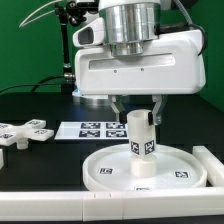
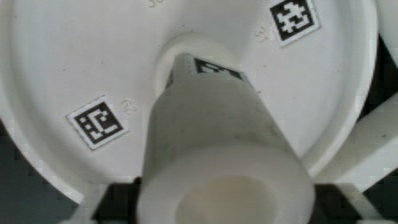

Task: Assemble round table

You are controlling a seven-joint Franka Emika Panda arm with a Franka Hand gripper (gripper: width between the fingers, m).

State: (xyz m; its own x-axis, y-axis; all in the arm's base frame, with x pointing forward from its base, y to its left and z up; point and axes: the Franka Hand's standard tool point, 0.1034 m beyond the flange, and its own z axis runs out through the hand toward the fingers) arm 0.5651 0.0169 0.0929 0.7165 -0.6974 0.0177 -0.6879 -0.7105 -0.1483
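Observation:
The large rimmed round disc (image 1: 150, 172) lies flat on the black table toward the exterior view's right. The short cylindrical leg (image 1: 141, 145) stands upright at its centre, with a tag on its side. My gripper (image 1: 141, 116) comes straight down over the leg, a finger on each side of its top, shut on it. In the wrist view the leg (image 2: 214, 130) fills the space between the dark pads (image 2: 121, 197), over the disc (image 2: 98, 60) with its tags. The cross-shaped foot piece (image 1: 25, 132) lies on the table at the exterior view's left.
The marker board (image 1: 90, 128) lies flat behind the disc. A long white bar (image 1: 60, 207) runs along the front edge, and another white block (image 1: 210, 160) stands at the exterior view's right beside the disc. Dark rig hardware stands at the back.

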